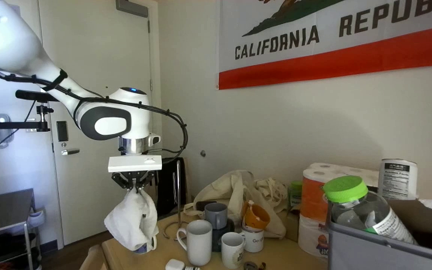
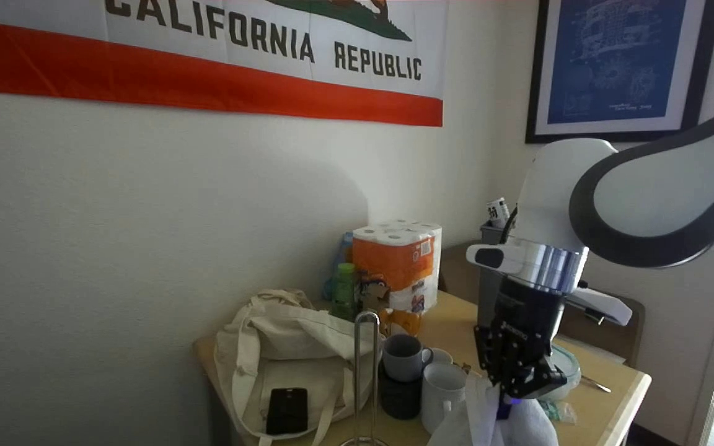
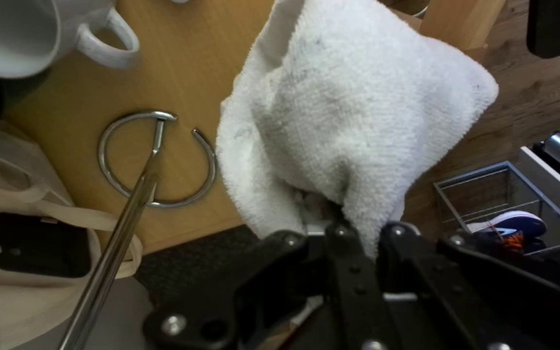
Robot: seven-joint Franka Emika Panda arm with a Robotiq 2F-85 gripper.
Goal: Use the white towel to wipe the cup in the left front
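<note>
The claw point(image 1: 135, 186) is clamped on one white towel point(image 1: 135, 221), its two fingers pinching the gathered top so that the rest hangs in folds. Below the hem, in an exterior view, the lower part of one cup point(image 1: 141, 249) shows, white and blue, near the edge of the wooden bench point(image 1: 137, 261); the towel covers the rest, and whether any cloth goes inside cannot be told. Five mugs stand further along: one tall white mug point(image 1: 199, 243), one shorter white mug point(image 1: 232, 250) with print, one white Google mug point(image 1: 253, 242) with one orange mug point(image 1: 257, 217) tilted on top, and one grey mug point(image 1: 216, 215) resting on one dark vessel point(image 2: 399, 395). One metal stand point(image 1: 179, 187) rises near the cup. Both exterior views show one canvas bag point(image 2: 298, 334) and one pack of paper rolls point(image 2: 394, 266). One black phone point(image 2: 287, 411) lies on the bag. One jar point(image 1: 362, 210) with a green lid leans in one grey bin point(image 1: 388, 258), and one can point(image 1: 398, 180) shows just beside it
</note>
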